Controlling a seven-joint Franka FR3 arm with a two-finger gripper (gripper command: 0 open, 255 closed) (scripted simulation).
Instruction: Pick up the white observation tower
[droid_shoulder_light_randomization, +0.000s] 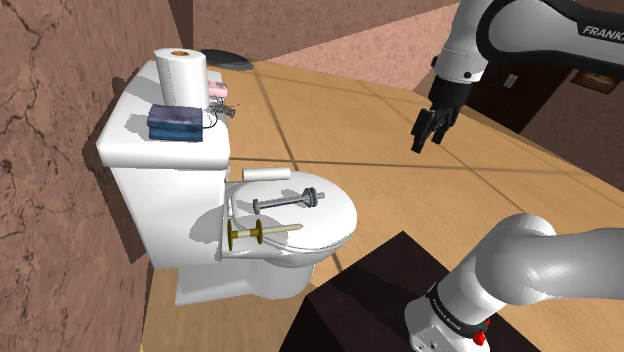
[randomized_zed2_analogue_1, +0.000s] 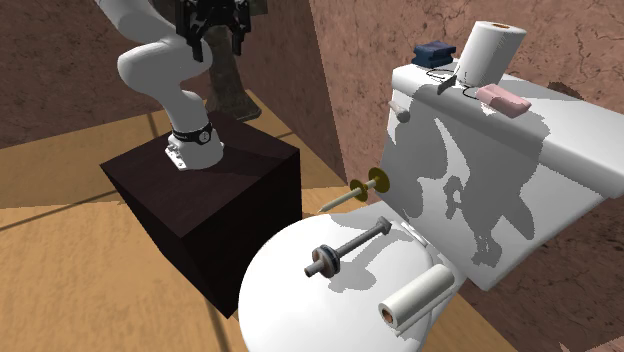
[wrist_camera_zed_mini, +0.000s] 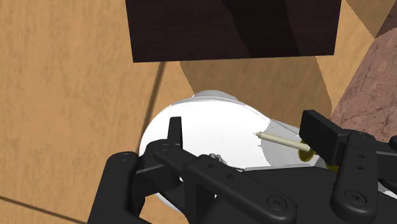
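Currently high & off to the side: jaws apart, tower not yet reached.

Jaws are held open in the air over the floor (droid_shoulder_light_randomization: 400, 170), well apart from the toilet lid (droid_shoulder_light_randomization: 340, 215); nothing is gripped. The tower (droid_shoulder_light_randomization: 262, 234), taken to be the pale cream one w/ gold discs, is laid flat on the lid, at approx. 8 o'clock from the jaws in the shoulder view. A grey tower (droid_shoulder_light_randomization: 288, 201) lies just beside it at 1 o'clock & a white roll (droid_shoulder_light_randomization: 266, 174) at 12. Risks: the wrong obj. could be picked, as both towers are alike. The thin shaft could be rolled off the curved lid if nudged by one finger. The lid could be struck if the descent is misjudged.
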